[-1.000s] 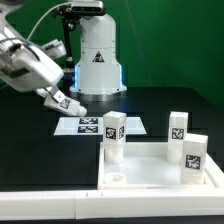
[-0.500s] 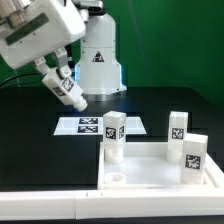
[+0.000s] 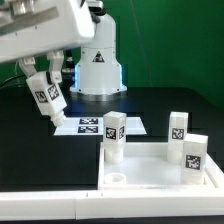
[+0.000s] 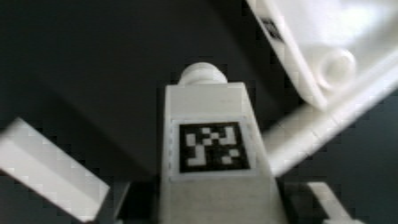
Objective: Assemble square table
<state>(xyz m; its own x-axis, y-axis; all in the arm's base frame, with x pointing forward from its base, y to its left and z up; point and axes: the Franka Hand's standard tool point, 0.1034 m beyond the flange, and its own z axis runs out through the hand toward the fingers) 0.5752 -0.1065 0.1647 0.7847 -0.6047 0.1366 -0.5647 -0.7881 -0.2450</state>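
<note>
The white square slab [image 3: 150, 172] lies at the exterior view's lower right. Three white tagged legs stand upright on it: one at its far left corner [image 3: 113, 136] and two to the right [image 3: 178, 128] [image 3: 192, 152]. One round corner socket [image 3: 115, 177] is empty. My gripper [image 3: 43, 88] is shut on the fourth leg [image 3: 51, 108] and holds it tilted in the air, left of the slab. In the wrist view this leg [image 4: 214, 140] fills the middle between my fingers [image 4: 326, 200], tag facing the camera, peg end pointing away. The slab's rim and a socket [image 4: 333, 68] lie beyond it.
The marker board [image 3: 92, 126] lies on the black table behind the slab, just right of the held leg. The robot base [image 3: 98, 62] stands at the back. A long white bar [image 3: 45, 178] runs along the front left.
The arm has swung over and the held leg has moved left and up, turning more upright. The slab and its three legs have not moved.
</note>
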